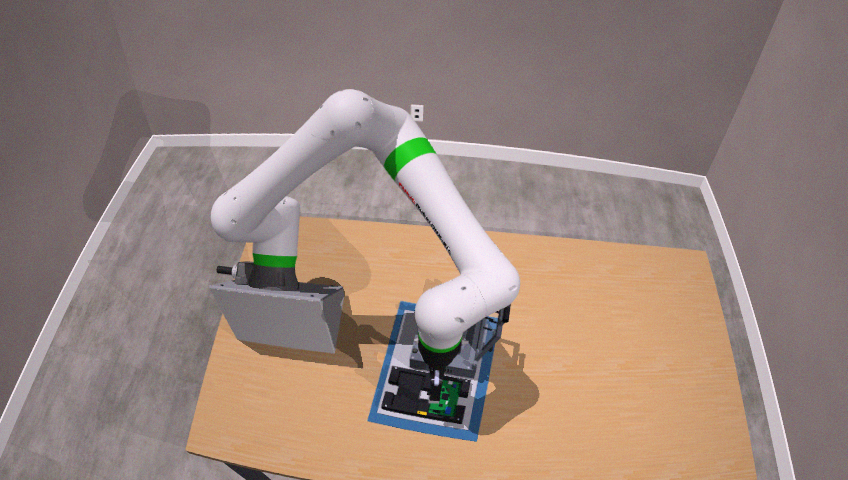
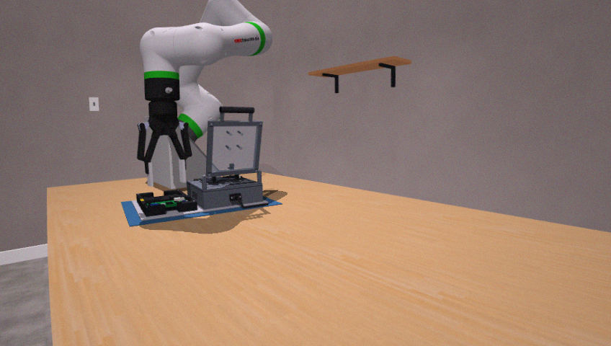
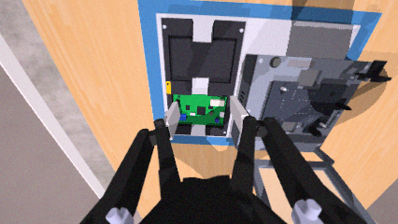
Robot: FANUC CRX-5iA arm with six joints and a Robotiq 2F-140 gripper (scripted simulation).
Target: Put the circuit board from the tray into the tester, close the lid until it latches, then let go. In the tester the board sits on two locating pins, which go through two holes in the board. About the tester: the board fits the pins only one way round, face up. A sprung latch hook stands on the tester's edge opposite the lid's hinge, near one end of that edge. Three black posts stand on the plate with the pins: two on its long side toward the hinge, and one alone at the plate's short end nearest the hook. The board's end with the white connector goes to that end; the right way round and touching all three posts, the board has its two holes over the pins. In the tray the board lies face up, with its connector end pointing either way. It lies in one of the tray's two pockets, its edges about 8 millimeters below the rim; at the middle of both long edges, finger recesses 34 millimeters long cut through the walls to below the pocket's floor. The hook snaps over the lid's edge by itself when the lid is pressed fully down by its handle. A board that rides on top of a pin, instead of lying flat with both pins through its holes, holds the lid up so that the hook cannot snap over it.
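Observation:
The green circuit board (image 1: pixel 447 399) (image 2: pixel 172 203) (image 3: pixel 201 110) lies face up in one pocket of the black tray (image 2: pixel 155 210) (image 3: pixel 178 28). Its white connector (image 3: pixel 217 102) is at the end nearer the tester. My gripper (image 2: pixel 166 171) (image 3: pixel 204 105) is open and empty, a little above the tray. In the wrist view its fingers show at the board's two short ends, not at the recesses by its long edges. The tester (image 2: pixel 229 195) (image 3: pixel 256 86) has no board on its plate. Its lid (image 2: pixel 209 150) stands open, handle (image 2: pixel 236 109) up. I cannot make out the hook.
The tray's other pocket (image 3: pixel 203 61) is empty. Tray and tester stand side by side on a blue-edged mat (image 1: pixel 424 434) (image 2: pixel 130 216) (image 3: pixel 149 61). The raised lid stands beside my gripper. A wall shelf (image 2: pixel 359 66) is far off.

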